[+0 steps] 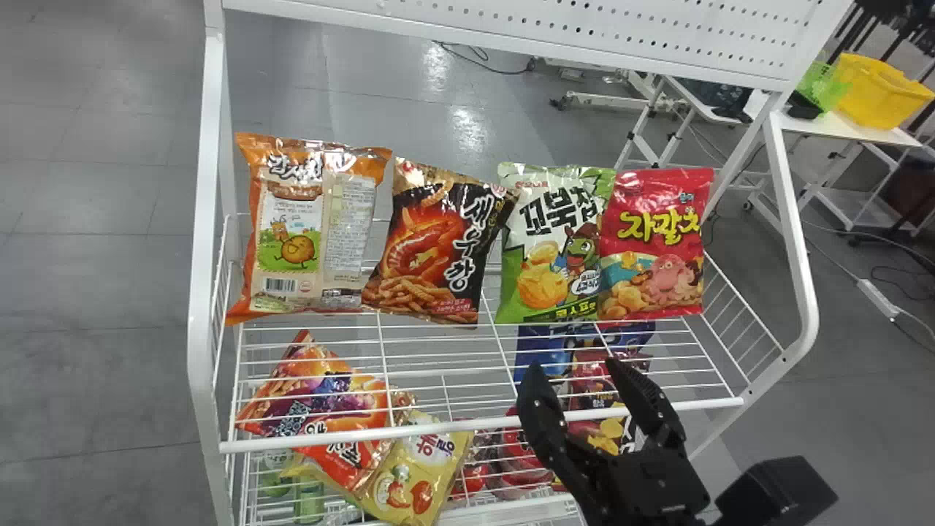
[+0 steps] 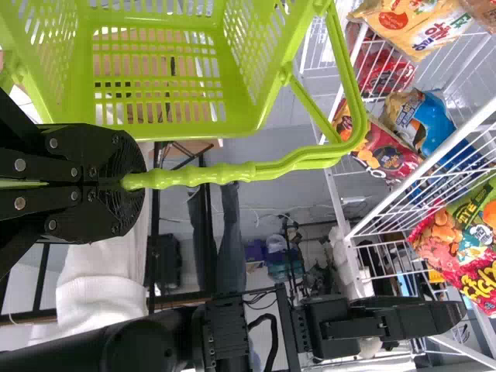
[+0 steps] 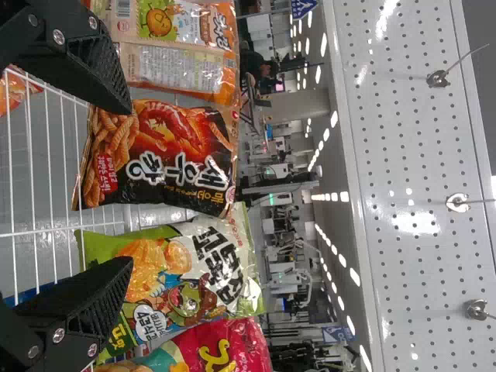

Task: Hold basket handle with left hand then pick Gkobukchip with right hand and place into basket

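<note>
Right gripper (image 1: 575, 367), jaws wide, near wire shelf (image 1: 478, 423); left gripper (image 2: 133, 183), jaws clamped on handle (image 2: 225, 172) of green basket (image 2: 263, 93); Gkobukchip (image 1: 548, 245), upright between black bag (image 1: 438, 248) and red bag (image 1: 657, 245).

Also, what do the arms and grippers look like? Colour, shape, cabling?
All black. The right gripper has two tapering fingers with ridged inner pads and silver screw heads. The left gripper is black too, with the same silver screws. The right arm has a rounded housing, then blockier segments, with a black cable curving alongside.
</note>
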